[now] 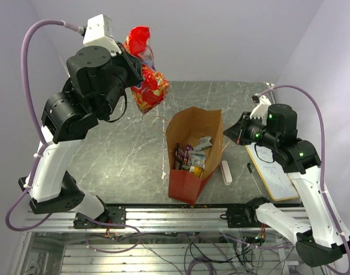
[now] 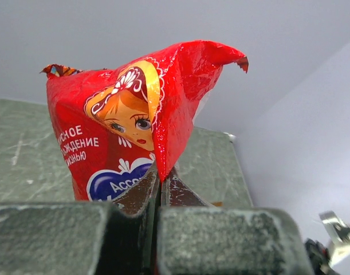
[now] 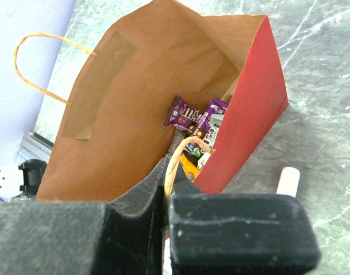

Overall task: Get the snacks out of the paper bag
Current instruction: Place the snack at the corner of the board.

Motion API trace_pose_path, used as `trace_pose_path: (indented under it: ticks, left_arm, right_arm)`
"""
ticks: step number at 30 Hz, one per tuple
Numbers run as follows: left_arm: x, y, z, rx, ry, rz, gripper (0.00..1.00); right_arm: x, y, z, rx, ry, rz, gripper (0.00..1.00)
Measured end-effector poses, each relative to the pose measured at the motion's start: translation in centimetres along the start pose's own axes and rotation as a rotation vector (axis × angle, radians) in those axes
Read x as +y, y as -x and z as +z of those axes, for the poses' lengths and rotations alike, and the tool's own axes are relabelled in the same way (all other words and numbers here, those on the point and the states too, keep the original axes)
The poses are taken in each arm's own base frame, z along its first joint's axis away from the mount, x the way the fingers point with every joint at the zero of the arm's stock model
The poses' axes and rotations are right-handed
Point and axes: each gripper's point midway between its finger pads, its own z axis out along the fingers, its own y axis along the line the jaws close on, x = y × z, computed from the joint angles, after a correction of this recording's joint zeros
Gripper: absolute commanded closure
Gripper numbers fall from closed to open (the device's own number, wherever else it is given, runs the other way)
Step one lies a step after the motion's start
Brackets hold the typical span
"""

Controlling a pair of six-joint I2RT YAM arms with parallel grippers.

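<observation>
Left pincer (image 2: pixel 161 192) clamps the chip bag (image 1: pixel 149 86) by its edge, high above the table (image 1: pixel 123 149). Right pincer (image 3: pixel 170 177) pinches the handle (image 3: pixel 180 146) of the paper bag (image 1: pixel 192 129). That thin grip could slip, or a tug on the handle could topple the bag.

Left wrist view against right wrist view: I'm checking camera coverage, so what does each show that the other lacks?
Only the left wrist: the red chip bag pinched in the left gripper. Only the right wrist: the open paper bag, purple candy packs inside, its handle pinched in the right gripper, a white eraser. Both: the grey table.
</observation>
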Motion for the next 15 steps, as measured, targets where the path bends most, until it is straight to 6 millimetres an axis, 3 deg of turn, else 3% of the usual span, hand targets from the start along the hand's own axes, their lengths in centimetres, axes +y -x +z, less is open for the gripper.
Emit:
trace_pose_path:
  ticks: [6, 11, 15]
  left_arm:
    - [4.3, -0.1, 1.1, -0.020, 0.187, -0.003, 0.93]
    - [13.0, -0.2, 3.9, -0.003, 0.449, -0.044, 0.93]
    - [20.6, -2.4, 6.0, 0.068, 0.628, -0.089, 0.93]
  right_arm:
    - [0.7, -0.4, -0.4, -0.003, 0.013, -0.050, 1.00]
    - [0.6, -0.4, -0.4, -0.006, 0.000, -0.070, 1.00]
    - [0.0, -0.5, -0.2, 0.001, -0.035, -0.082, 1.00]
